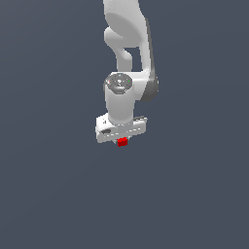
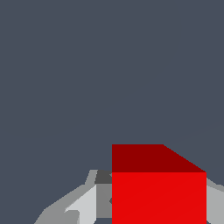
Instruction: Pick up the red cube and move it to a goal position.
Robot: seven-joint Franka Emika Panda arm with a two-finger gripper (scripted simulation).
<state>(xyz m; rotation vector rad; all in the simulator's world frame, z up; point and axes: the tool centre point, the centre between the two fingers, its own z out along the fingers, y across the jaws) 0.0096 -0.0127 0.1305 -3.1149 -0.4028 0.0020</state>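
The red cube is a tiny bright red block peeking out just under the white hand of the arm in the exterior view. In the wrist view the red cube fills the space between the two grey fingers, which press against its two sides. My gripper is shut on the red cube. In the exterior view the gripper has its fingers mostly hidden behind the hand. No goal position marker shows in either view.
A flat, plain dark grey-blue ground surrounds the arm on all sides. The white arm links rise toward the top of the exterior view.
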